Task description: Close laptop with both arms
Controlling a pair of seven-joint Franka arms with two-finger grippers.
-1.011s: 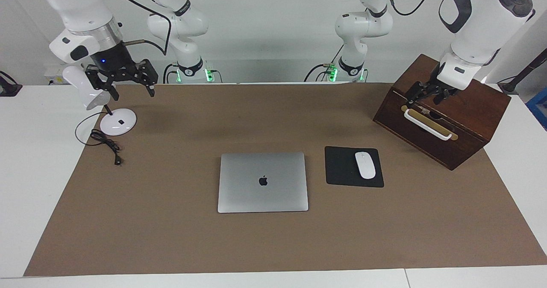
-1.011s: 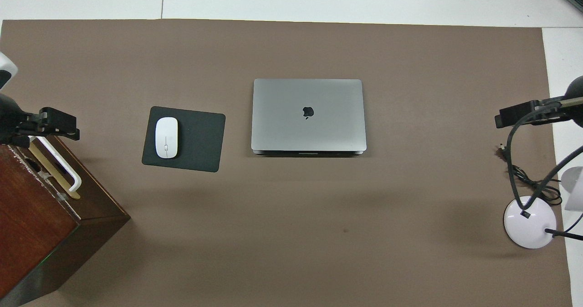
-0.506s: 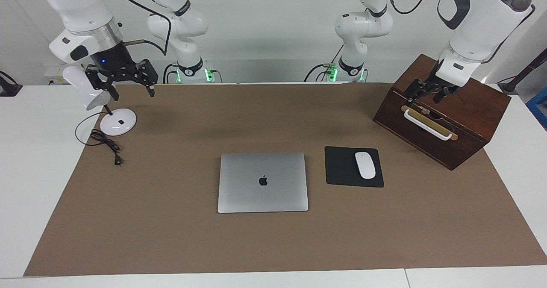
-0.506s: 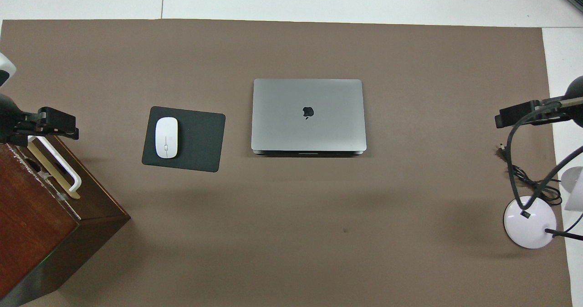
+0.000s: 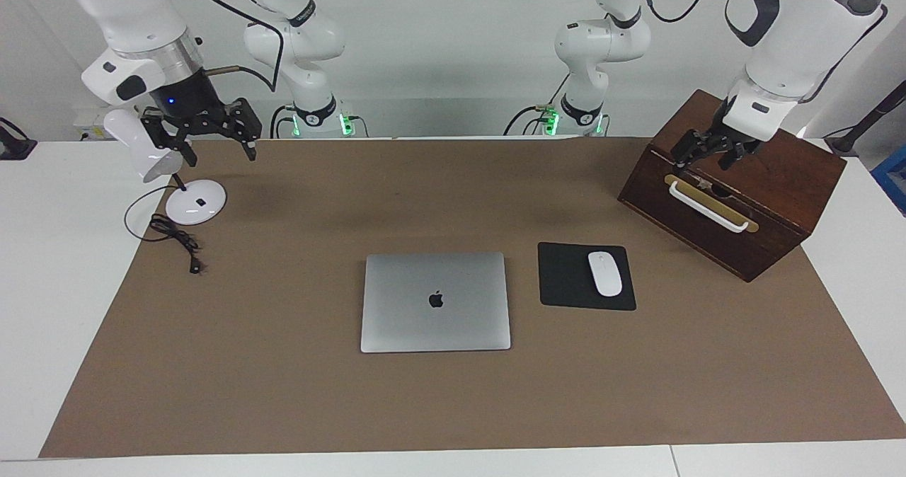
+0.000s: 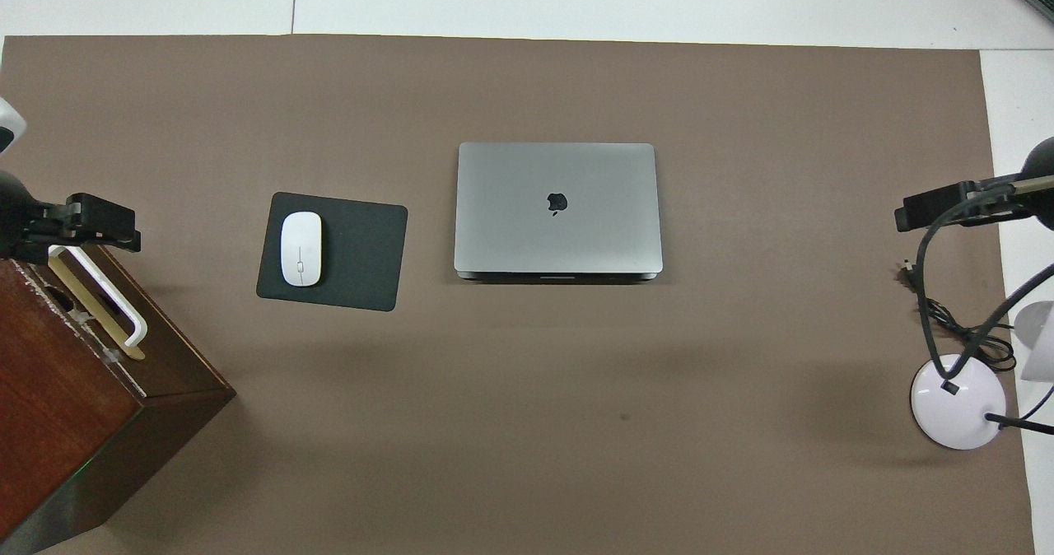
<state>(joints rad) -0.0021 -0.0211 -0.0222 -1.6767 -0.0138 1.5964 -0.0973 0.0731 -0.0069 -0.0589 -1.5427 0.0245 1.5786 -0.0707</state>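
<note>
One laptop (image 5: 435, 301) lies flat on the brown mat (image 5: 283, 392) in the middle of the tabletop (image 5: 42, 265), lid fully down, apple logo up. Nothing rests on it and nothing touches it.

Beside it, toward the left arm's end: one black mouse pad (image 5: 570, 279) carrying one white mouse (image 5: 604, 273), apart from the laptop. Further toward that end and nearer the robots: one dark wooden box (image 5: 771, 180), set at an angle, with a white handle (image 5: 708, 207) on its front.

Toward the right arm's end, near the robots: one white desk lamp (image 5: 192, 204) with round base, and its black cable (image 5: 177, 240) coiled on the mat.

Two arms, both raised and well apart from the laptop. Left gripper (image 5: 711, 155) hangs over the box just above the handle, fingers spread, holding nothing. Right gripper (image 5: 205, 137) hangs over the mat's edge beside the lamp, fingers wide apart, empty.
</note>
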